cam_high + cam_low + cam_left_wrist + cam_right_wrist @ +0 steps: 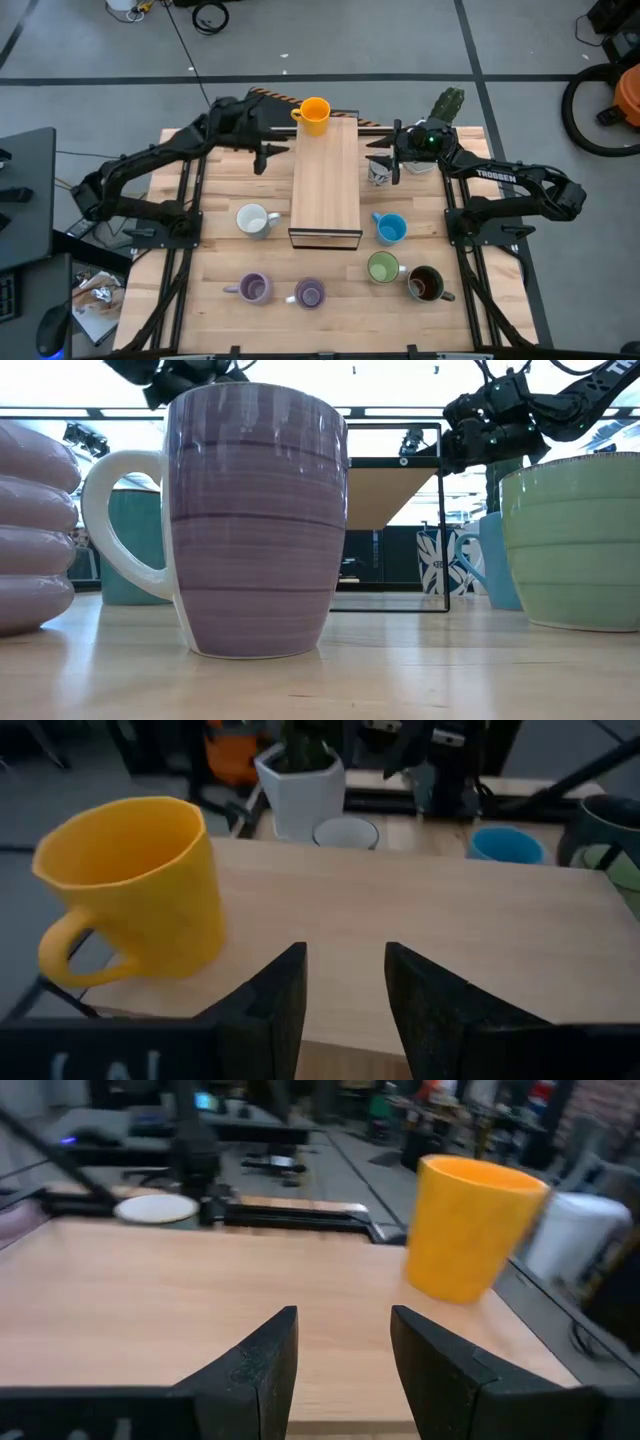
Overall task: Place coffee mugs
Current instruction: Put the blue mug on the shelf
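An orange mug (314,114) stands upright on the far end of a raised wooden platform (325,190). My left gripper (268,155) hovers open at the platform's left edge, with the orange mug (140,890) just ahead of it and nothing between its fingers (345,955). My right gripper (385,165) is open at the platform's right edge, above a white patterned mug (380,175), facing the orange mug (470,1230). On the table stand a white mug (255,220), a blue mug (390,228), a green mug (382,267), a dark brown mug (425,284) and two purple mugs (253,288) (308,293).
A white faceted pot with a cactus (447,106) stands at the far right corner, behind my right arm. Most of the platform top (420,920) is bare wood. In the low view, one purple mug (255,520) and the green mug (575,540) stand close to the near edge.
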You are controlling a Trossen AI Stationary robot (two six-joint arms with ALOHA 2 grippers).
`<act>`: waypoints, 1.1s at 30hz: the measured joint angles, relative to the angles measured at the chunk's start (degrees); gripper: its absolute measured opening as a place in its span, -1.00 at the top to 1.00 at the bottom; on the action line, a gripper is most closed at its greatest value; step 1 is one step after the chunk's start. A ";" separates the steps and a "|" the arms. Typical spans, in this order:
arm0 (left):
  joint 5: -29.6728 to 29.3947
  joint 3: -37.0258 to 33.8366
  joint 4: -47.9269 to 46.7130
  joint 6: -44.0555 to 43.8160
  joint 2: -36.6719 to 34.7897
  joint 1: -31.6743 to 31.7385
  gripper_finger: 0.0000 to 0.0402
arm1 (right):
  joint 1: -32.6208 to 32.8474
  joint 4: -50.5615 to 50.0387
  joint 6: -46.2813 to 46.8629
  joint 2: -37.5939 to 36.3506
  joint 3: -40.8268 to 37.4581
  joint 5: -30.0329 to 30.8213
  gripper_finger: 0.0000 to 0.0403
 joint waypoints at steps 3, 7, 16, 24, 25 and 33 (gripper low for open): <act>-0.21 -6.19 6.42 -2.59 -3.46 0.09 0.29 | 1.67 -6.04 1.47 0.01 2.30 4.37 0.17; -0.56 -12.30 9.59 -5.22 -7.32 -0.58 0.29 | 5.24 -17.54 1.00 0.01 8.35 11.94 0.17; -10.02 -23.21 11.50 -8.22 -17.02 -8.89 0.29 | 12.04 -45.65 3.07 0.01 21.69 29.12 0.17; -13.36 -30.61 17.00 -9.40 -24.27 -14.52 0.29 | 16.56 -62.14 5.86 0.00 26.60 37.07 0.17; -13.35 -31.29 17.86 -9.44 -24.63 -14.66 0.29 | 16.68 -63.31 5.90 0.01 26.85 37.12 0.17; -12.97 -35.25 22.06 -10.04 -25.96 -14.90 0.29 | 16.40 -71.32 3.40 0.05 28.12 36.99 0.17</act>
